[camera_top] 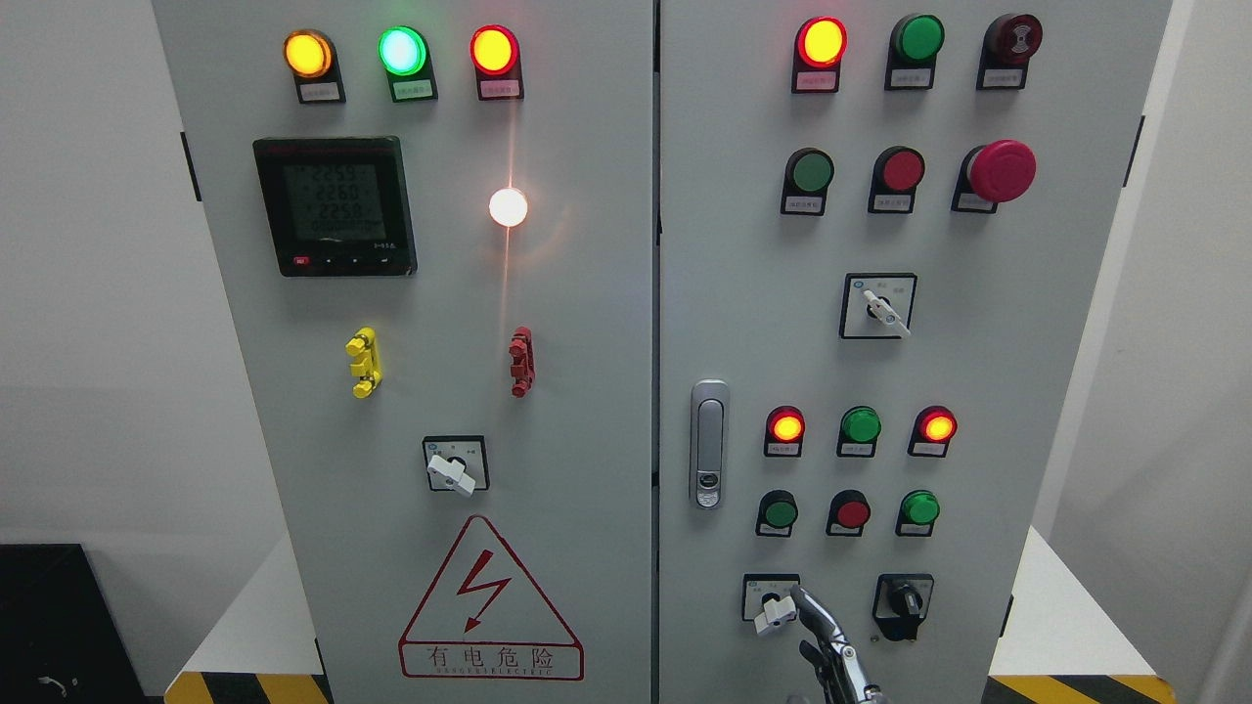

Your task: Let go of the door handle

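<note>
Now right hand (831,650) low on right cabinet door, fingers (814,611) extended, gripping nothing, fingertip beside white rotary switch (773,614); door handle (709,445) well apart above.

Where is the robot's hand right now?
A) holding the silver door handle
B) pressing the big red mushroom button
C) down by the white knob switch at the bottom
C: the right hand reaches up at the bottom edge beside the white knob switch, well below the silver door handle.
</note>
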Action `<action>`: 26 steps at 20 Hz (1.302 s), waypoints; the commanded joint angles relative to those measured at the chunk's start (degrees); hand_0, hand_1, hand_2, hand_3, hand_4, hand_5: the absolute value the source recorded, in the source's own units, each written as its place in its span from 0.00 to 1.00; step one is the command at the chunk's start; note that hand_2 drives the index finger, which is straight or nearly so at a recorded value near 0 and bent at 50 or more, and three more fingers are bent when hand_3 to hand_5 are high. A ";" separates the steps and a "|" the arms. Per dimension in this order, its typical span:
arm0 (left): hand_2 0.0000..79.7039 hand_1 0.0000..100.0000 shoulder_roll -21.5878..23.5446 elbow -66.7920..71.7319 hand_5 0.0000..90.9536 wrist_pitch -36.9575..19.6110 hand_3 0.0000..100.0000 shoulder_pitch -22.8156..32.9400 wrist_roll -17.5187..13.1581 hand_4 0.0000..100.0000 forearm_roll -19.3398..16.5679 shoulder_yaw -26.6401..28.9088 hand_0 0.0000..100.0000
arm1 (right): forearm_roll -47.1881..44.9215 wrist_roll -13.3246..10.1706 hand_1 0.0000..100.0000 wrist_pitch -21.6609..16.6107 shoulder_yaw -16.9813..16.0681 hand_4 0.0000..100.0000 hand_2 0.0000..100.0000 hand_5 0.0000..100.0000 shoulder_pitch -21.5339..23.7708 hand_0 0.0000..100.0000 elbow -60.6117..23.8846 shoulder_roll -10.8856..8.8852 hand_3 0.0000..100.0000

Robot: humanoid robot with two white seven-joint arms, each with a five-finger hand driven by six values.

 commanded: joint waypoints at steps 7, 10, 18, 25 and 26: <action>0.00 0.56 0.00 0.00 0.00 -0.04 0.00 0.00 -0.04 0.00 0.00 0.00 0.12 | 0.00 -0.02 0.17 0.12 0.26 0.12 0.00 0.06 -0.16 0.38 -0.10 0.02 0.15; 0.00 0.56 0.00 0.00 0.00 -0.04 0.00 0.00 -0.04 0.00 0.00 0.00 0.12 | 0.00 -0.02 0.18 0.12 0.26 0.14 0.00 0.08 -0.16 0.38 -0.10 0.02 0.16; 0.00 0.56 0.00 0.00 0.00 -0.04 0.00 0.00 -0.04 0.00 0.00 0.00 0.12 | 3.16 -0.02 0.21 -0.32 0.17 0.42 0.00 0.28 -1.22 0.39 -0.19 0.10 0.34; 0.00 0.56 0.00 0.00 0.00 -0.04 0.00 0.00 -0.04 0.00 0.00 0.00 0.12 | 7.99 -0.02 0.28 -0.50 0.17 0.64 0.00 0.63 -3.15 0.42 -0.54 0.63 0.54; 0.00 0.56 0.00 0.00 0.00 -0.04 0.00 0.00 -0.04 0.00 0.00 0.00 0.12 | 8.87 -0.02 0.30 -0.50 0.08 0.69 0.00 0.71 -3.24 0.42 -0.46 0.63 0.58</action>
